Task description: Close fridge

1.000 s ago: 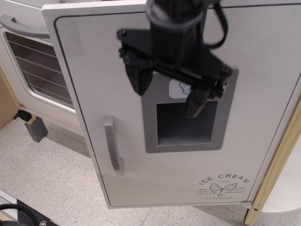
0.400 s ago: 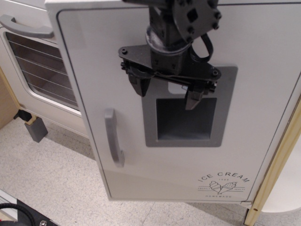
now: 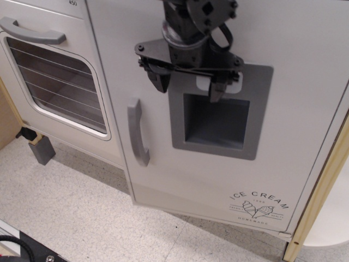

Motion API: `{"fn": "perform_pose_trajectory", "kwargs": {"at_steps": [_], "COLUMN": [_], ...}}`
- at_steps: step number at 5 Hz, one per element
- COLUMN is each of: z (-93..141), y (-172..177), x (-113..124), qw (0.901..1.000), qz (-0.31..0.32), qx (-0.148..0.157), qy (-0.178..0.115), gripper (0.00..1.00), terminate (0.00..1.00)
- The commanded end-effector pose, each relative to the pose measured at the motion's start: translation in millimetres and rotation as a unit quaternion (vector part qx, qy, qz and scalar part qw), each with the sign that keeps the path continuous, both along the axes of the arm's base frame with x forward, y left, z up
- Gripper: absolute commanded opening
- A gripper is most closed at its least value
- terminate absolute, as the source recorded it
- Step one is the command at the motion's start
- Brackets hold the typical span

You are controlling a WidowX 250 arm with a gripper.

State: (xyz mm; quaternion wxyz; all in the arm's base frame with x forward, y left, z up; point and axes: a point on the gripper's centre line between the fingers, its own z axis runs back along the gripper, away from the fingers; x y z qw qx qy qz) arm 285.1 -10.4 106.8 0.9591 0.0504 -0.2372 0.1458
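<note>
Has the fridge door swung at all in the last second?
Yes. The fridge door has swung toward closed: its handle-side edge moved right, uncovering more of the fixed oven window.

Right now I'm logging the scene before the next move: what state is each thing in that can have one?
fridge door: nearly shut; whether it sits fully flush cannot be told.
oven door: shut, handle across the top.
gripper: open, fingers apart, in front of the fridge door at the top of the dispenser panel; holding nothing.
</note>
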Motion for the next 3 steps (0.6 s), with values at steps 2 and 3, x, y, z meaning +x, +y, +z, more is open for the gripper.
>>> {"fn": "perform_pose_trajectory", "kwargs": {"at_steps": [2, 3], "z": [16.4, 17.4], "y": [30.3, 33.3], "x": [32.6, 34.7], "qw": [0.9972, 0.9969], "qz": [0.026, 0.032], "qx": [-0.024, -0.023], "qy": [-0.066, -0.068], "gripper": [1.0, 1.0], "terminate": [0.0, 0.0]}}
